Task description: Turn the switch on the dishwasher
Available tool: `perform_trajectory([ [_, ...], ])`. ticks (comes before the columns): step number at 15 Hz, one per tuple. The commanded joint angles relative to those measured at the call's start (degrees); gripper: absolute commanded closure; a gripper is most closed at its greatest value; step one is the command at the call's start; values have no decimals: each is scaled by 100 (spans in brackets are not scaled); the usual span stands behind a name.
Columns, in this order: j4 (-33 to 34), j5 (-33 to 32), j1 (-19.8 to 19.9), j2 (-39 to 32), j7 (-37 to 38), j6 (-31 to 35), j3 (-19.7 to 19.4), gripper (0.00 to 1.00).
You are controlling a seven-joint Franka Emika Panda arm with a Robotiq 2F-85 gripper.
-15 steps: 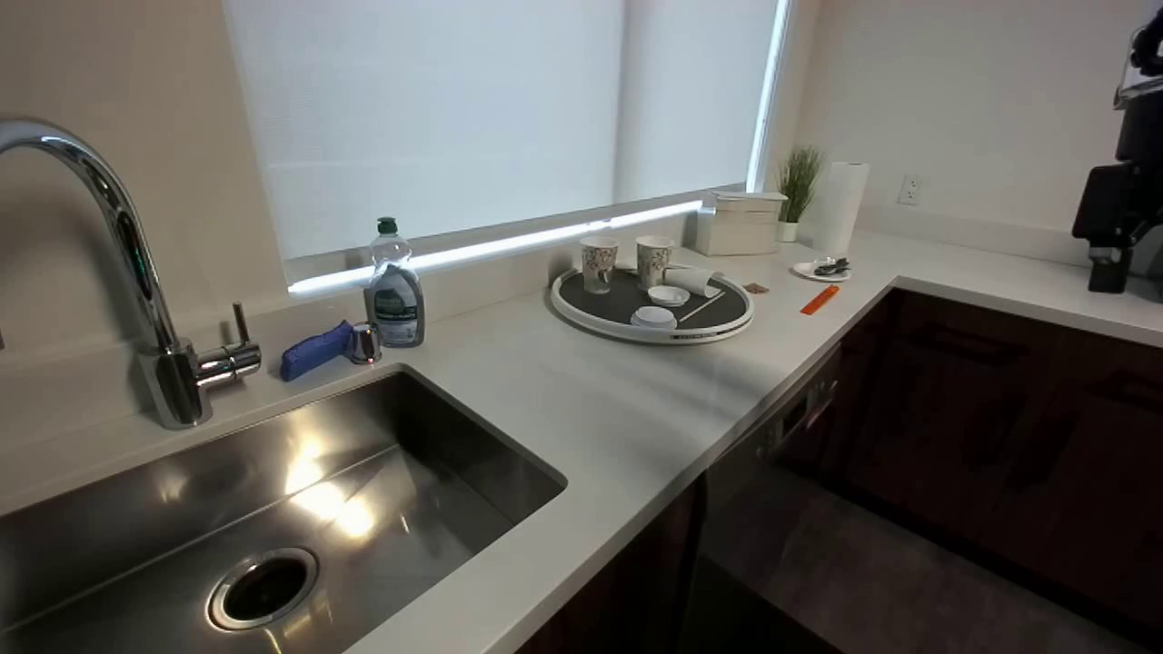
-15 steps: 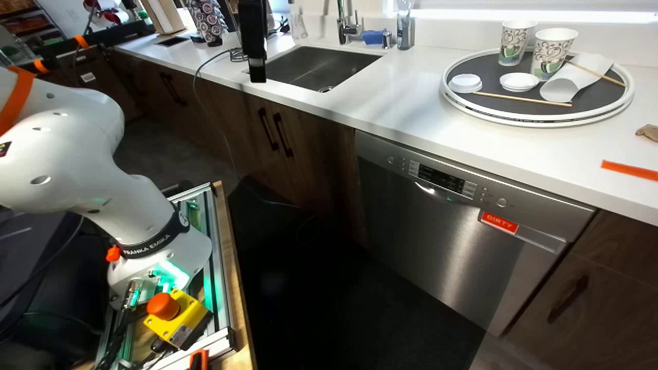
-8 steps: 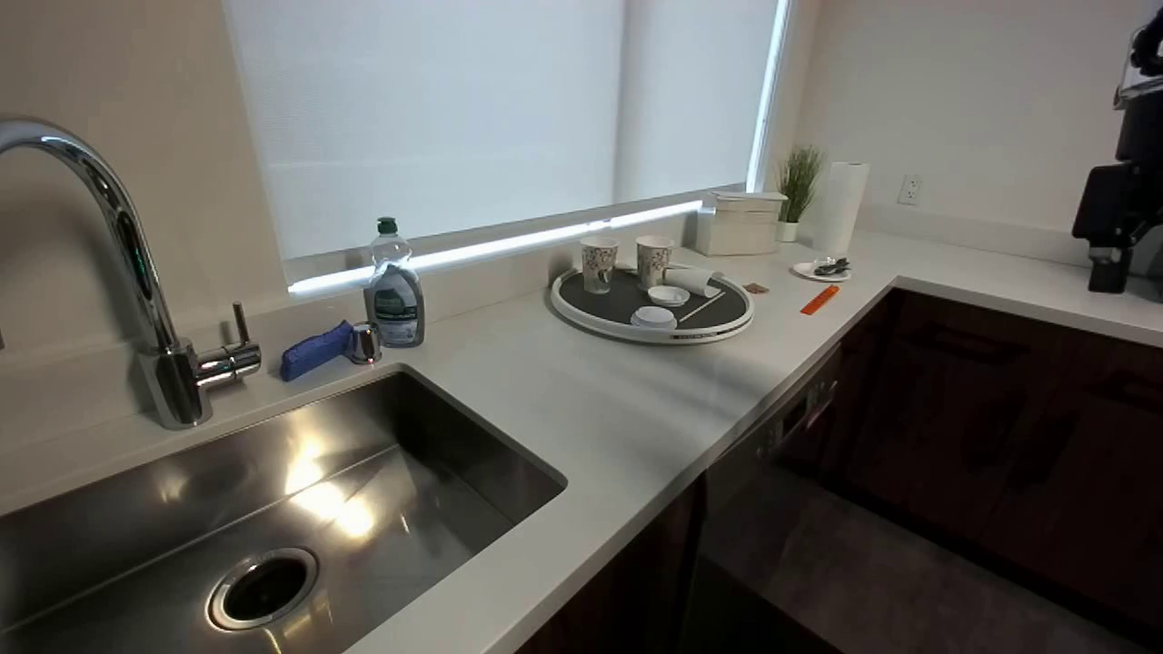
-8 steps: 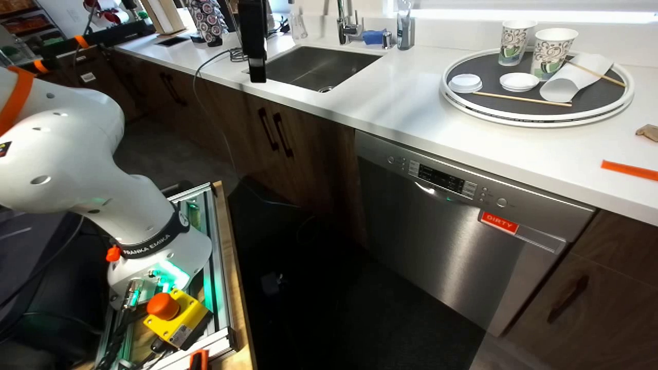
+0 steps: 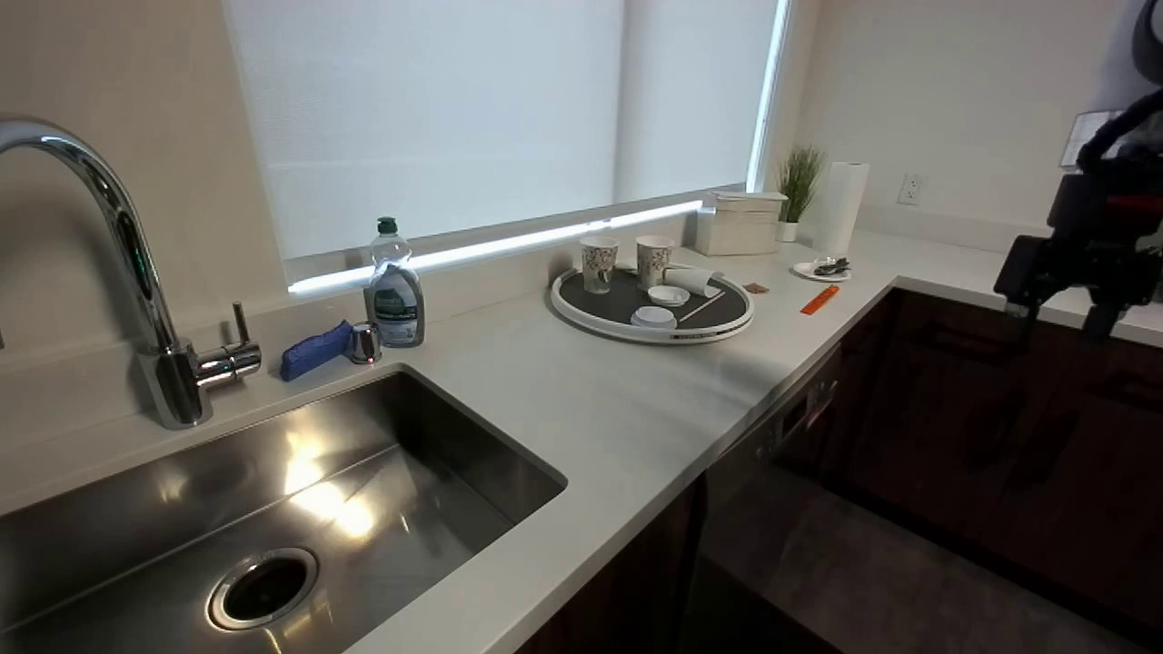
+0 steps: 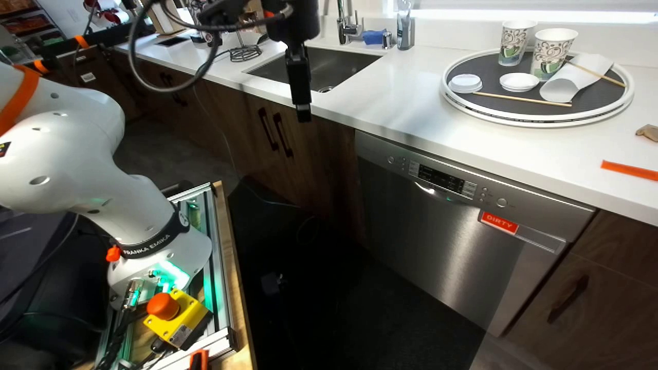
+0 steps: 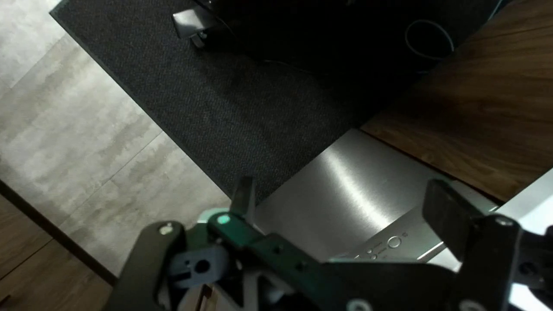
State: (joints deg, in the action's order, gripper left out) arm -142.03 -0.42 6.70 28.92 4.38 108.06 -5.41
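Observation:
The dishwasher [image 6: 437,231] is a brushed-steel front under the counter; it looks dark in an exterior view [image 5: 740,518] and shiny in the wrist view [image 7: 319,207]. Its top strip has a dark display [image 6: 441,178], a round button at the left [image 6: 391,160] and another at the right [image 6: 502,202]. One round button [image 7: 394,242] shows between the fingers in the wrist view. My gripper [image 7: 340,185] is wide open and empty. In both exterior views the gripper [image 5: 1058,320] hangs pointing down, apart from the dishwasher; its tips [image 6: 303,113] are left of the panel in one and right of it in the other.
The white counter edge [image 6: 478,149] overhangs the panel. A round tray [image 6: 534,123] with cups and lids stands on it. The sink [image 6: 329,59] lies to the left. A red DIRTY label [image 6: 498,222] is on the dishwasher. Wooden cabinets [image 6: 308,139] adjoin it.
My gripper has moved right and down in one exterior view, and left and down in an exterior view of the sink side. Both fingers now show there. The dishwasher looks unchanged.

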Motion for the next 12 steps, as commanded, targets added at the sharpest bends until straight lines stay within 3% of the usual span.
perform_trajectory([
  [1, -474, 52, 16, -364, -193, 1126, -99, 0],
  [5, -695, 73, 2, -811, -308, 1864, -143, 0],
  [12, -617, 10, 26, -783, -216, 1681, -88, 0],
])
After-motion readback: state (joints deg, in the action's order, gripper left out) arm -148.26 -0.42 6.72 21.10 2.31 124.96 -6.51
